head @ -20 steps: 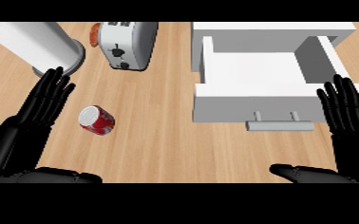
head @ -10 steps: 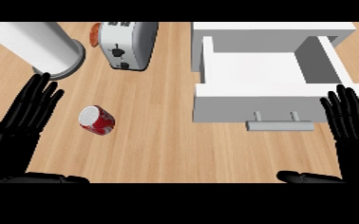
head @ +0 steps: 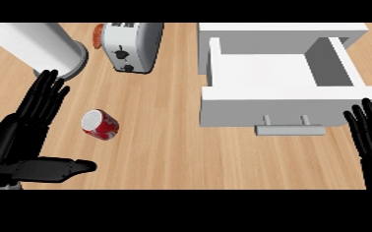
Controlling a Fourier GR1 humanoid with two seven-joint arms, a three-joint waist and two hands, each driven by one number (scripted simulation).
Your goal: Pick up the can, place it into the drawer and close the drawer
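From the head view, looking steeply down: the can [head: 100, 125] is standing upright on the wooden table [head: 167, 147], silver end pointing up and to the left, red body running down and to the right. The left hand [head: 29, 123] is sitting just beside it, on its left, fingers [head: 45, 91] stretched straight and holding nothing, thumb jutting out below the can. A gap is showing between palm and can, so no contact yet. That hand is plainly the nearer one; the can is standing to its right, with its long axis running upright beside the straight fingers, so I judge a sideways closing move is what is wanted.

Over at the right edge, the right hand [head: 361, 135] is resting with fingers straight and up, gripping nothing, well apart from the can. The drawer [head: 280, 73] is standing pulled open, white inside and with nothing showing in it, handle [head: 289, 129] facing the robot. Behind, a toaster [head: 131, 46] and a paper towel roll [head: 40, 49] are standing clear of the action.
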